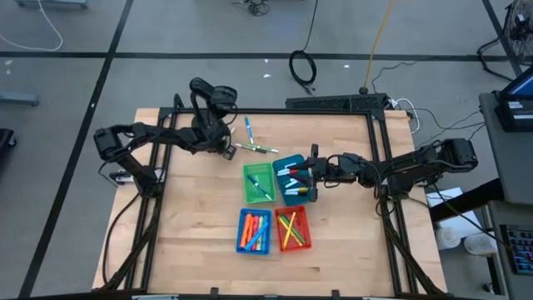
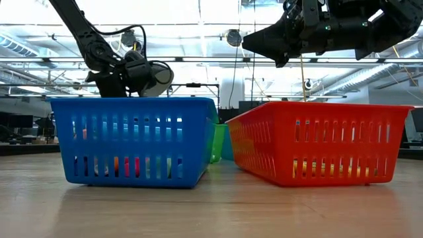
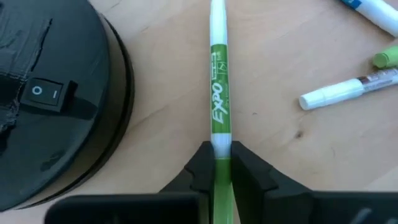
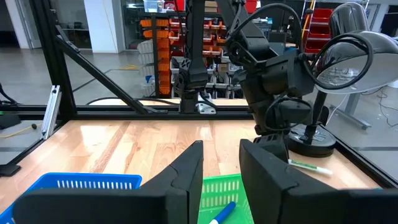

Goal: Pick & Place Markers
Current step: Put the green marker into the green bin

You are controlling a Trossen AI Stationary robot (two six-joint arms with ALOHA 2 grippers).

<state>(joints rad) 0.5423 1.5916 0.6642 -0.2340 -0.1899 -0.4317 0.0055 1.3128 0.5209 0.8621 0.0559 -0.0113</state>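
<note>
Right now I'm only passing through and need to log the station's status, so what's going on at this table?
A two-arm robot is sorting markers into small bins. The left gripper has closed on a green marker lying on the wooden table, beside a round black base. Two more markers lie loose nearby. The right gripper hovers open over the teal bin, holding nothing. The green bin, blue bin and red bin already hold markers.

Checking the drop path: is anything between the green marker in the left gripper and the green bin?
Nothing visible. The left gripper is shut on the green marker, and bare table lies between it and the green bin.
</note>
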